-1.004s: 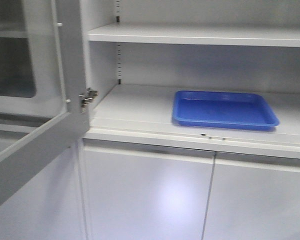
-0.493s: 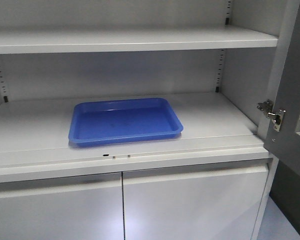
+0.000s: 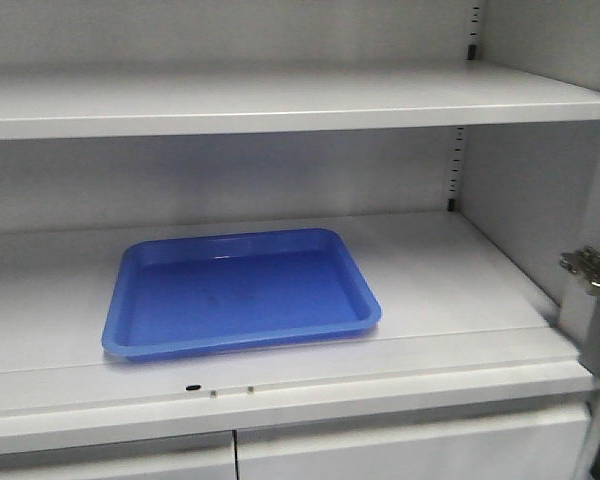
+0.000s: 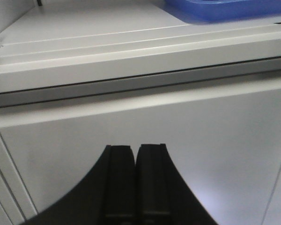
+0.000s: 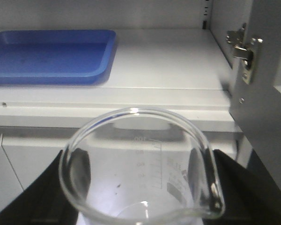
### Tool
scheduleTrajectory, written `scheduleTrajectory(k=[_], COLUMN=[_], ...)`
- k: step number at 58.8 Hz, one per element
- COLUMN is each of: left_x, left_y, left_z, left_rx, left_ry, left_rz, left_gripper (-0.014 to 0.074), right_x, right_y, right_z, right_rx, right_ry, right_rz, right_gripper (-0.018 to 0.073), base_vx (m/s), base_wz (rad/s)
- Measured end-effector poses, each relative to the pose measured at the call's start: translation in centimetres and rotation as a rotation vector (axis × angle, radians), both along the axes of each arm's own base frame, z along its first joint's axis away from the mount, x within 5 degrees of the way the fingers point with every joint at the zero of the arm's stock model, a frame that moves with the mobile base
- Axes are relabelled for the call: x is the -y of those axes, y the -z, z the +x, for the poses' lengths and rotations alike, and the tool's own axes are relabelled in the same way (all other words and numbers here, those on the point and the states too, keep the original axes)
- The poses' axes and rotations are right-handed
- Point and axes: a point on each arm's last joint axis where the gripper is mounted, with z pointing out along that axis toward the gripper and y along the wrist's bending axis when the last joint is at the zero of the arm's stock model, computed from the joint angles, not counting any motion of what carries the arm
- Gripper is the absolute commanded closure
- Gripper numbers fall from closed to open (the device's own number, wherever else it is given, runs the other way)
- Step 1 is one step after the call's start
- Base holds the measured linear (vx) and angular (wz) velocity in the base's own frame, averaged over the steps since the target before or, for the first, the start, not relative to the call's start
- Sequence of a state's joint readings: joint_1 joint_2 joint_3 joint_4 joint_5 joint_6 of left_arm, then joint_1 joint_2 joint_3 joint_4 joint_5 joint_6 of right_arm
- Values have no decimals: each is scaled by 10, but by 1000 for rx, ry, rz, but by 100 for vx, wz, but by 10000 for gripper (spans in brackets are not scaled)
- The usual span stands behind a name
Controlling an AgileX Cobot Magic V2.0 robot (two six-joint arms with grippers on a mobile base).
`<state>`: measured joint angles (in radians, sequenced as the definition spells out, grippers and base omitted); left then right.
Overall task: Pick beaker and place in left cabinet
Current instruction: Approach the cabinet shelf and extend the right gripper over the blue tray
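Note:
The clear glass beaker (image 5: 145, 173) with white graduation marks fills the bottom of the right wrist view, held between the black fingers (image 5: 47, 187) of my right gripper (image 5: 140, 187), in front of and below the shelf edge. The pale grey cabinet shelf (image 3: 450, 280) lies ahead, with a second shelf (image 3: 280, 100) above it. In the right wrist view the shelf (image 5: 168, 65) is just beyond the beaker's rim. My left gripper (image 4: 136, 154) is shut and empty, facing the lower cabinet door (image 4: 154, 136) below the shelf edge. Neither gripper shows in the front view.
A blue plastic tray (image 3: 240, 290) sits on the lower shelf, left of centre; it also shows in the right wrist view (image 5: 51, 56) and the left wrist view (image 4: 225, 9). The open cabinet door with a metal hinge (image 5: 243, 47) stands at the right (image 3: 595, 280).
The front view has swung from the left door towards the right, then drawn closer; the tray and shelf now look larger and the right hinge sits at the frame edge.

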<state>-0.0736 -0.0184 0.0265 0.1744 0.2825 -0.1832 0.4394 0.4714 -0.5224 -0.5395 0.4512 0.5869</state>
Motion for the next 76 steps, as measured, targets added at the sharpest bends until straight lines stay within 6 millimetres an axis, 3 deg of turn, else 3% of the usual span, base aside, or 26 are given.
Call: scheduleTrajectory(k=[76], left_x=[0], left_y=[0], left_z=[0], left_rx=[0], left_ry=[0], left_rz=[0], left_gripper=[593], right_x=[0], right_y=[0], right_z=[0], right_rx=[0], right_ry=[0], right_rz=[0], right_gripper=[564], base_vx=[15], base_wz=[10])
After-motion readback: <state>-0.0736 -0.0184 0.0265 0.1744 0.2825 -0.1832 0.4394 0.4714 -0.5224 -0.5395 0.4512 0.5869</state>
